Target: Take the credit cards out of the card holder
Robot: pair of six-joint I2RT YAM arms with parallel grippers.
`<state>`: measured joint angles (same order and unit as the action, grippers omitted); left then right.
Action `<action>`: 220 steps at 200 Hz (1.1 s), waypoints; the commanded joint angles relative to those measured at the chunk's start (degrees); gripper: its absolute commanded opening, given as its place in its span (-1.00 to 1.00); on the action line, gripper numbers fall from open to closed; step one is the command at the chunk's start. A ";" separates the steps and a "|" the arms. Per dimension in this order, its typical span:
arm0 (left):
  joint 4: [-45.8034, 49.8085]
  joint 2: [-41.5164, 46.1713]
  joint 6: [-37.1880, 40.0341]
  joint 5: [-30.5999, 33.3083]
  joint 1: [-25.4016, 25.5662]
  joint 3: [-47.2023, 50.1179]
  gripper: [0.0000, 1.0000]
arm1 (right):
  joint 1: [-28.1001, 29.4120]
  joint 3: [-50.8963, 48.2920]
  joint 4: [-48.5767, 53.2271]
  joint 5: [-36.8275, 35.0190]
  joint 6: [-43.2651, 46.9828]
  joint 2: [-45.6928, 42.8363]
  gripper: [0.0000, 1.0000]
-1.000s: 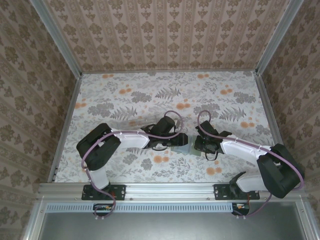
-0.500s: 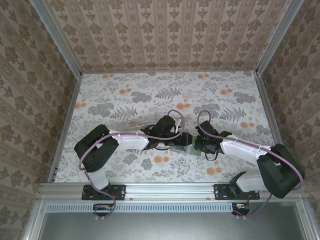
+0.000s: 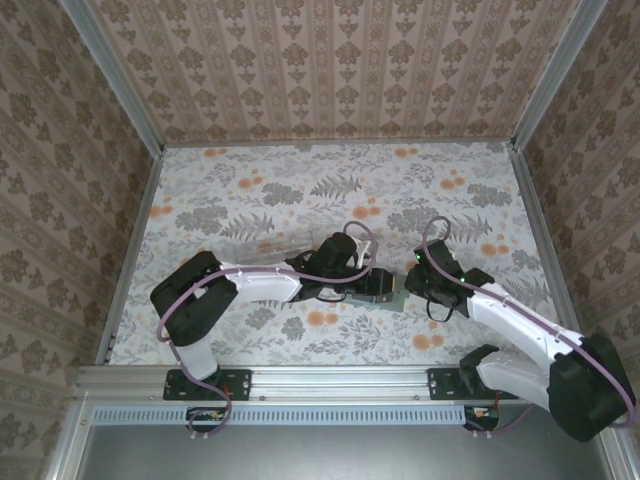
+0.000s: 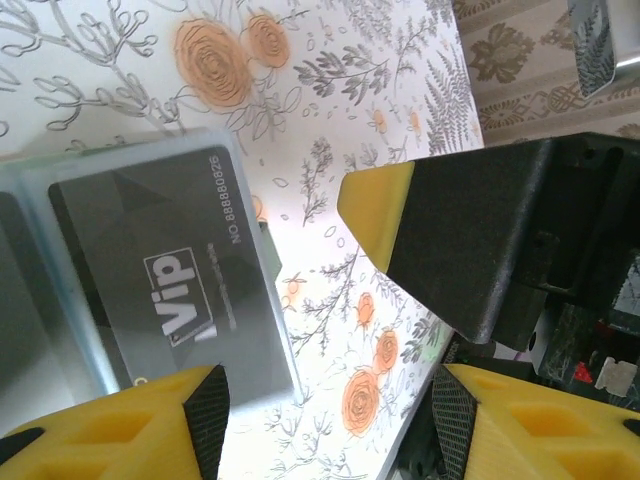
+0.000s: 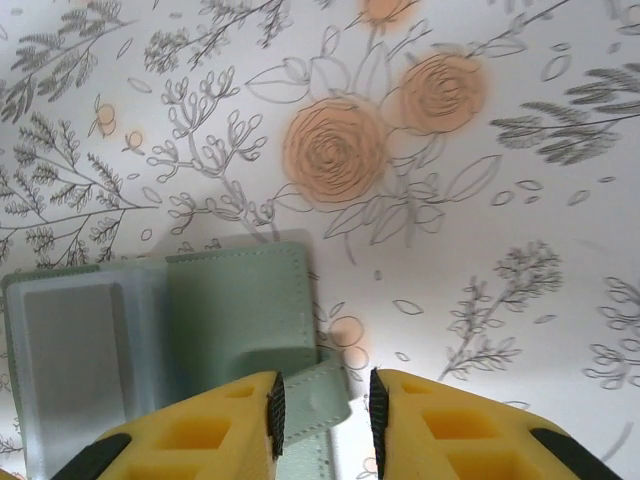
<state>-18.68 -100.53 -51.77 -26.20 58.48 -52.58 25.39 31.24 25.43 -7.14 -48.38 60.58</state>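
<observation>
The card holder (image 5: pixel 235 310) lies open on the flowered table, grey-green, with a clear window pocket (image 5: pixel 75 360) on its left. Its strap tab (image 5: pixel 318 400) lies below the fingers of my right gripper (image 5: pixel 322 405). The tab touches neither pad, and the jaws stand slightly open. A black credit card (image 4: pixel 170 290) marked "ViP" sits in a pocket of the card holder (image 4: pixel 30 300). My left gripper (image 4: pixel 325 420) is open and wide over the holder's edge, holding nothing. From above, the left gripper (image 3: pixel 372 283) and right gripper (image 3: pixel 415 285) flank the card holder (image 3: pixel 388 290).
A clear plastic case (image 3: pixel 265 248) lies behind the left forearm. Patterned walls with metal rails enclose the table (image 3: pixel 330 190) on three sides. The right gripper's dark finger (image 4: pixel 450 230) hangs close in front of the left wrist camera.
My left gripper moved right, over the card holder. The right arm drew back to the right and its jaws widened a little above the strap.
</observation>
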 commanded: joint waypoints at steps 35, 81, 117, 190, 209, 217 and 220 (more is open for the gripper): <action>6.27 3.08 3.40 4.00 -1.59 -0.15 0.16 | -0.60 -0.66 0.21 3.73 3.01 -1.97 -0.31; 11.34 3.05 5.46 6.76 -4.09 0.83 -0.40 | 0.79 -1.53 -6.49 10.13 4.44 -1.48 -0.30; 10.60 0.83 4.92 5.64 -4.67 -0.11 -0.64 | 3.26 -1.16 -8.31 9.78 4.33 1.80 -0.56; 9.96 -3.32 3.72 4.40 -3.32 -3.21 -0.58 | 3.27 -1.07 -7.02 7.21 4.09 8.38 -0.72; 10.26 -4.39 3.27 4.22 -2.85 -3.96 -0.56 | 3.27 -1.53 -7.14 6.55 4.00 8.15 -0.72; 10.63 -4.84 3.25 4.29 -2.60 -4.42 -0.56 | 3.27 -1.62 -6.98 6.46 4.06 8.15 -0.72; 10.67 -4.93 3.22 4.31 -2.49 -4.57 -0.55 | 3.27 -1.63 -7.01 6.39 4.08 8.15 -0.72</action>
<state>-8.91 -104.05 -47.97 -21.12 55.27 -54.70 28.45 30.33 18.11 1.28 -44.53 68.95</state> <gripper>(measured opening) 0.220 0.141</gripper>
